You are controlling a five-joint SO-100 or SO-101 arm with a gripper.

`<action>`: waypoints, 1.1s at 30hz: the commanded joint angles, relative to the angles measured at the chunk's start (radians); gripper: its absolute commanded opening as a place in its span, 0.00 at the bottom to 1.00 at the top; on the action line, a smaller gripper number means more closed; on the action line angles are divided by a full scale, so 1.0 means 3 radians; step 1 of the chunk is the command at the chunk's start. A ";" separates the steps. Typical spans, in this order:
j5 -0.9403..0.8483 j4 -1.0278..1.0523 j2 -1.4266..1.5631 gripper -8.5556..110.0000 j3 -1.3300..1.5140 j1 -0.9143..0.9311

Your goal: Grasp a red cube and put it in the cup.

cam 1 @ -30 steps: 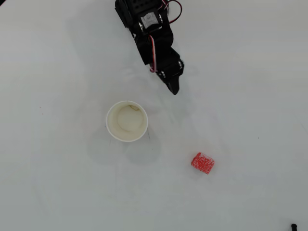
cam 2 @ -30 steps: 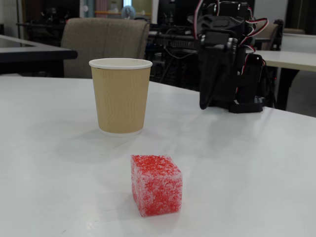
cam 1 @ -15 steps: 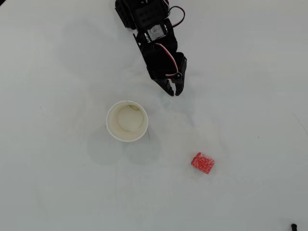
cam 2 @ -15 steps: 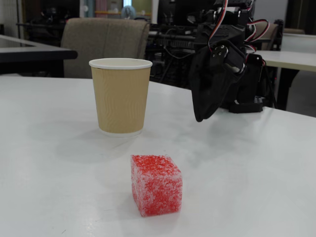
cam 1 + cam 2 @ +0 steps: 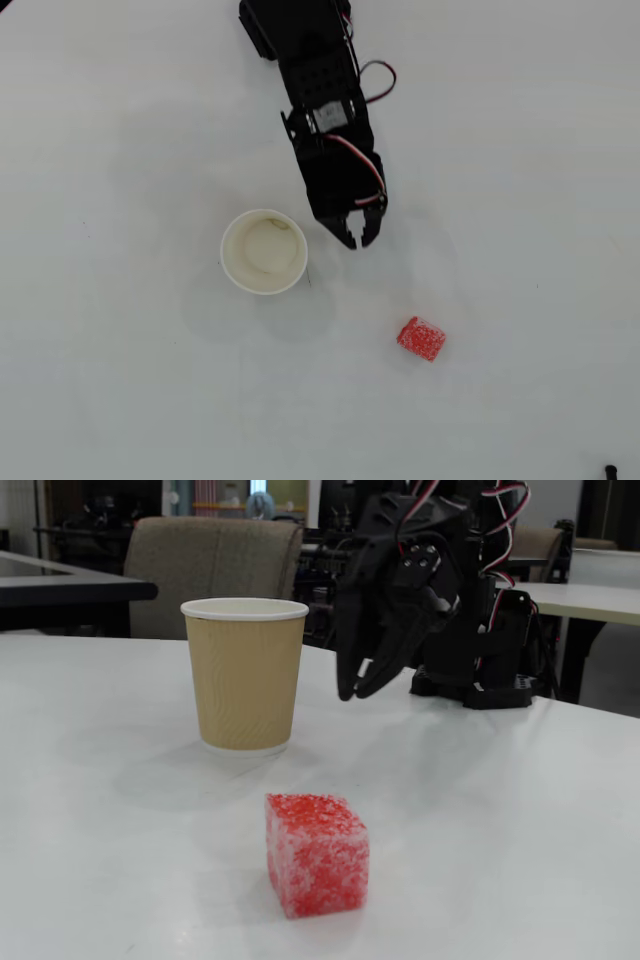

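Since the earlier frames the arm has stretched out from the top edge of the overhead view, carrying the hand (image 5: 356, 241) down from well above the cup (image 5: 264, 252) to a spot just beside the cup's right rim. Its two black fingertips now stand closed with nothing between them, so the hand is empty. In the fixed view the hand (image 5: 357, 692) hangs above the table (image 5: 520, 820) with its fingertips pointing down, level with the upper half of the cup (image 5: 245, 675) and just to the right of it, not touching it.

Neither the cup nor the red cube (image 5: 421, 338) has shifted. In the overhead view the cup stands upright, its cream inside empty, and the red cube lies on the table (image 5: 120, 380) below and to the right of the cup, apart from both the cup and the hand. In the fixed view the red cube (image 5: 316, 854) sits in front of the cup, nearer the camera and slightly to the right, resting flat with its speckled faces showing. The arm's black body, with red and white wires looping off it, rises behind the cup to its right.
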 commanded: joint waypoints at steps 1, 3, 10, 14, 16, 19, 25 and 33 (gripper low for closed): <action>-0.0215 -0.0112 -0.0281 0.07 -0.0542 -0.0087; -0.0322 -0.0138 -0.0373 0.07 -0.0649 -0.0215; -0.0869 -0.0358 -0.0516 0.08 -0.0798 -0.0634; -0.1023 -0.0450 -0.0649 0.08 -0.0874 -0.0808; -0.1069 -0.0522 -0.0777 0.09 -0.0946 -0.0874; -0.1079 -0.0562 -0.1002 0.11 -0.1120 -0.0941; -0.1104 -0.0532 -0.1217 0.16 -0.1197 -0.0803; -0.1104 -0.0532 -0.1309 0.23 -0.1217 -0.0327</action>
